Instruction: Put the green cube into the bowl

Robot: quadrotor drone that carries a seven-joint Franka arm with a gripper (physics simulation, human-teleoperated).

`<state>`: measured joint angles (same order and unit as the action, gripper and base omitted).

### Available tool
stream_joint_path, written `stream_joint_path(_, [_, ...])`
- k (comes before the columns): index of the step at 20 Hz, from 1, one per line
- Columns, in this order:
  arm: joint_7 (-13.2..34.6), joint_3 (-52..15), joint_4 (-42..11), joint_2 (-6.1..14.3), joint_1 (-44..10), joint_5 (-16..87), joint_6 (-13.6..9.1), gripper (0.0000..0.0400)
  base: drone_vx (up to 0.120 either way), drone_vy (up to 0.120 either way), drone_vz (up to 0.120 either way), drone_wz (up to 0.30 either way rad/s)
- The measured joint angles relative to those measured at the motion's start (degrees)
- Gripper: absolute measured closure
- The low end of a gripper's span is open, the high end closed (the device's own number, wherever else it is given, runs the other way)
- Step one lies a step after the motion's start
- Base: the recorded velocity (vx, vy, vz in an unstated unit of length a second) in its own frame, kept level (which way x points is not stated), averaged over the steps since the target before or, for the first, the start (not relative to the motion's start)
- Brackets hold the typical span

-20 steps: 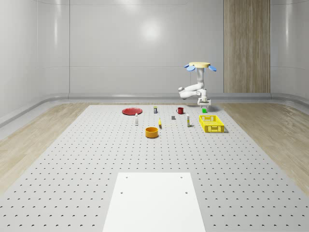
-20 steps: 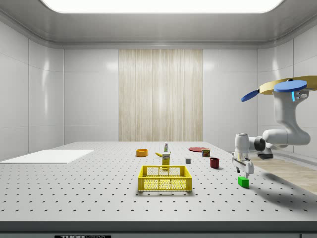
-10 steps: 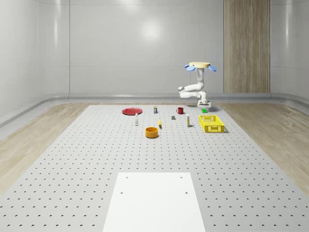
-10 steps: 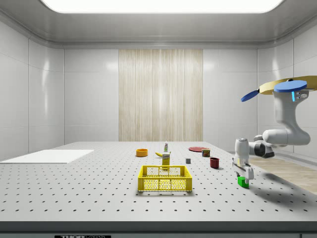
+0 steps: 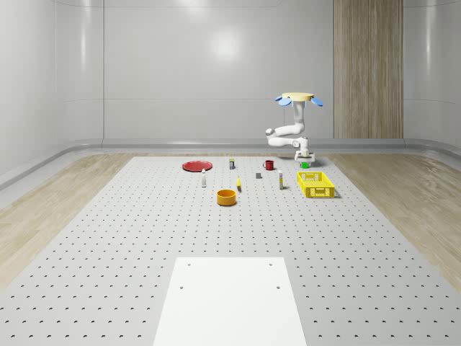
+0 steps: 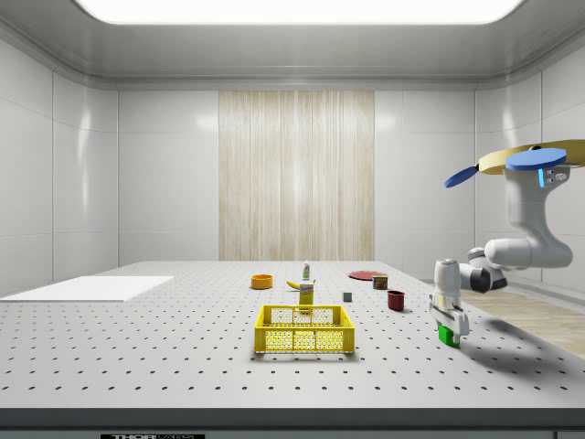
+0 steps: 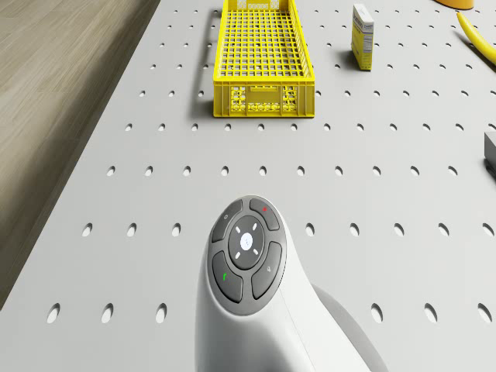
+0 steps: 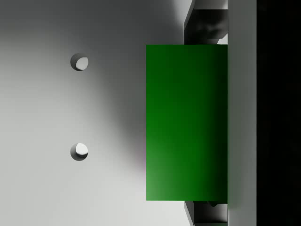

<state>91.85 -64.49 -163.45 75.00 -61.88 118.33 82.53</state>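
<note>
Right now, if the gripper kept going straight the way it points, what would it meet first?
The gripper points down at the green cube, already around it; going on, the fingertips would likely meet the table.

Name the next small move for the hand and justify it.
Probably close the hand on the small green cube. The drone hovers high at the table's far edge, and the hand has reached the cube on the perforated table.

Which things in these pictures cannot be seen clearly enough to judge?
- Whether the pincer grips the green cube: side view, too small; wrist view shows the cube between finger parts, contact unclear.
- Bowl contents: whole-scene view, too small.
- Banana: drone view, cut off by the edge.
- Cube in the drone view: hidden beneath the arm.
</note>
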Motion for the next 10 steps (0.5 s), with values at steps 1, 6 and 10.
stream_joint_path(1, [0.0,0.1,0.0,0.2,0.0,0.0,0.1,0.0023,0.000,0.000,0.000,0.000])
stream_joint_path(6, [0.2,0.2,-0.1,0.8,0.0,-0.1,0.7,0.0114,0.000,0.000,0.000,0.000])
stream_joint_path(10, [0.3,0.1,-0.1,1.2,-0.1,-0.2,1.1,0.0134,0.000,0.000,0.000,0.000])
